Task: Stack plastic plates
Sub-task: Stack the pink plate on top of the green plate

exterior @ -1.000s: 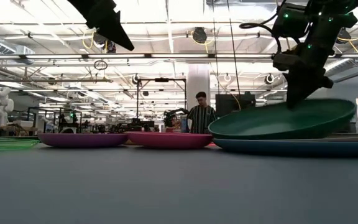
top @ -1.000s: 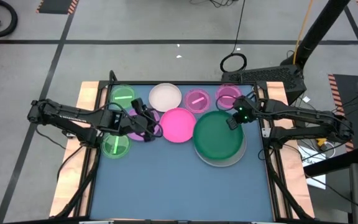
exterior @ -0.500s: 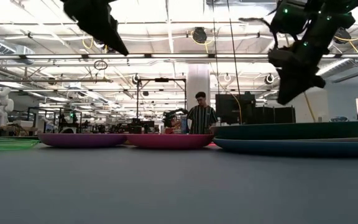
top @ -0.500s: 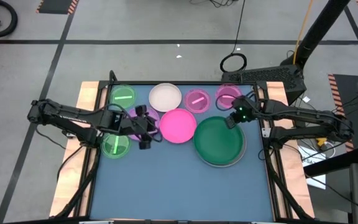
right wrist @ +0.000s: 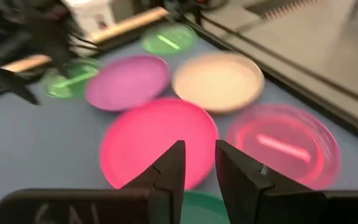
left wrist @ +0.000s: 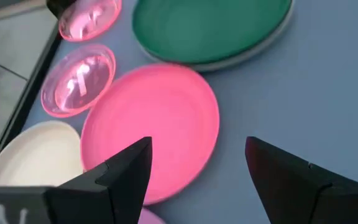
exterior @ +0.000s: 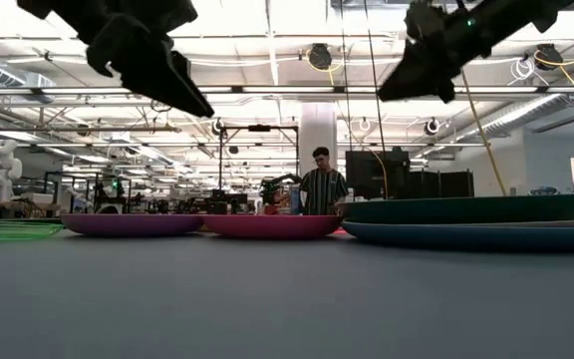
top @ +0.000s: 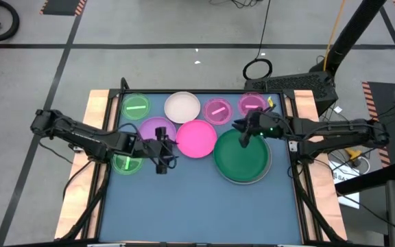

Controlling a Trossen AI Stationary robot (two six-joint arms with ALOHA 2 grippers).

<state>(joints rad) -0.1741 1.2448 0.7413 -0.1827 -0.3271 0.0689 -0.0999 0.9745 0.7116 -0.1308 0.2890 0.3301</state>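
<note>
- Plates lie spread over the far half of the blue desk (top: 197,199), none in either pincer.
- Large dark green plate (top: 241,154) sits on top of a stack at the desk's right; a white rim (top: 252,180) shows under its near edge, and the low view shows a blue plate (exterior: 476,235) beneath the green one.
- Hot pink plate (top: 196,138) lies flat just left of that stack, with nothing on it.
- Purple plate (top: 153,129) lies left of the pink one, partly covered by the left arm.
- Back row, left to right — a small green plate (top: 136,106), a white plate (top: 182,107), and two small clear pink plates (top: 217,110) (top: 252,106). Each is empty.
- Another small green plate (top: 124,162) sits at the left edge, half under the left arm.
- Left pincer (top: 161,149) hovers above the desk between the purple and hot pink plates; its fingers (left wrist: 120,171) stand wide apart and hold nothing.
- Right pincer (top: 242,127) hovers over the far edge of the dark green plate — its fingers (right wrist: 169,168) are nearly together, with a narrow gap between them and nothing in it.
</note>
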